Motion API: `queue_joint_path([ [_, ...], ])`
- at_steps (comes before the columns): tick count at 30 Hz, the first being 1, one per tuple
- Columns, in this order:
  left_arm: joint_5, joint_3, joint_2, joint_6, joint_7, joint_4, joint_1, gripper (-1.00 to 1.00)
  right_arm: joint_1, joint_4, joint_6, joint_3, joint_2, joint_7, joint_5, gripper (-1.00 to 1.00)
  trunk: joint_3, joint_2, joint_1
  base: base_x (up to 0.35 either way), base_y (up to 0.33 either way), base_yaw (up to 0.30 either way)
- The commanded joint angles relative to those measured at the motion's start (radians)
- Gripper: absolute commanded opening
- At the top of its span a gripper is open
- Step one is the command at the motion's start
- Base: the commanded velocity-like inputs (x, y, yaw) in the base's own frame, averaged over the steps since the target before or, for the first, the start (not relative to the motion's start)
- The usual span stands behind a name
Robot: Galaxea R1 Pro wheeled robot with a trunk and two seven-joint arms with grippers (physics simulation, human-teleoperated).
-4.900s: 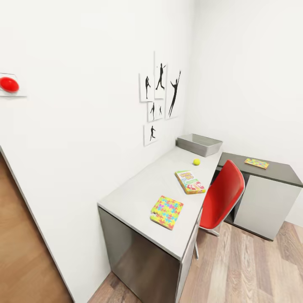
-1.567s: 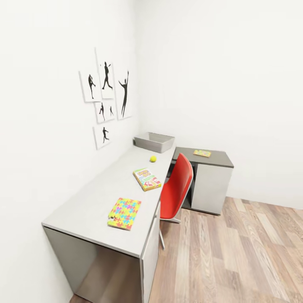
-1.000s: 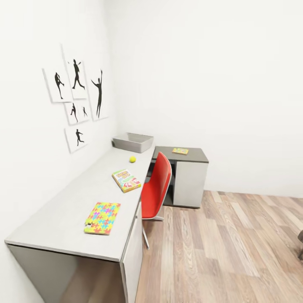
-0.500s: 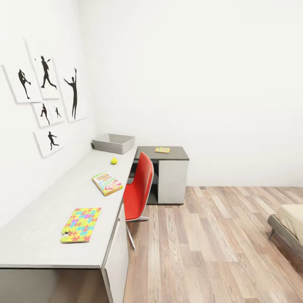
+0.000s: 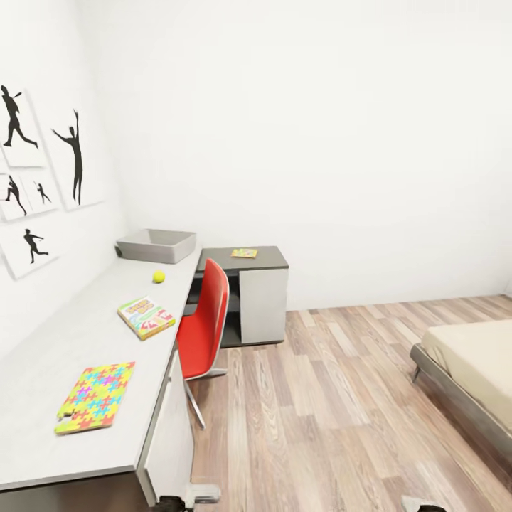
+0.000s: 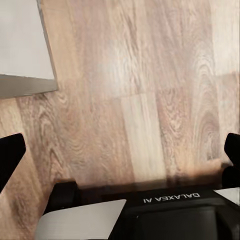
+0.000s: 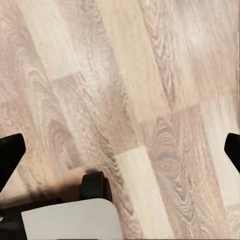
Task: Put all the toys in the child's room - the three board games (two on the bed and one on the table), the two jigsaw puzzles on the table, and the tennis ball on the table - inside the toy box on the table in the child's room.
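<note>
Heading for the bed (image 5: 473,359), both grippers spread wide and empty; stop close and square so the board games are within reach.

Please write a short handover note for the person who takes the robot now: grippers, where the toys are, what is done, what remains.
Left gripper and right gripper: both open, empty, over the wood floor.
On the table: toy box at the far end, tennis ball, a board game, one jigsaw puzzle; another jigsaw puzzle on the dark wing.
Bed at the right; its visible part bears no games.
Done: nothing visibly in the box.
Left: all the toys.
</note>
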Motion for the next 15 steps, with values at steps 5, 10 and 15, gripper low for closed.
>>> queue_joint_path([
  [5,0.003,0.001,-0.016,0.048,0.001,-0.024,-0.054,1.0,-0.072,-0.001,0.059,-0.002,-0.014,0.007,-0.017,1.0,-0.001,-0.001,0.0,0.0,0.0,-0.285],
  [10,0.016,0.001,-0.037,0.16,0.0,-0.136,-0.136,1.0,-0.206,-0.015,0.129,-0.005,-0.032,0.011,-0.027,1.0,-0.001,-0.001,0.0,0.0,0.0,-0.285],
  [15,0.039,0.0,-0.043,0.21,0.0,-0.215,-0.156,1.0,-0.272,-0.032,0.175,-0.005,-0.036,0.012,-0.029,1.0,-0.001,-0.001,0.0,0.0,0.0,-0.285],
])
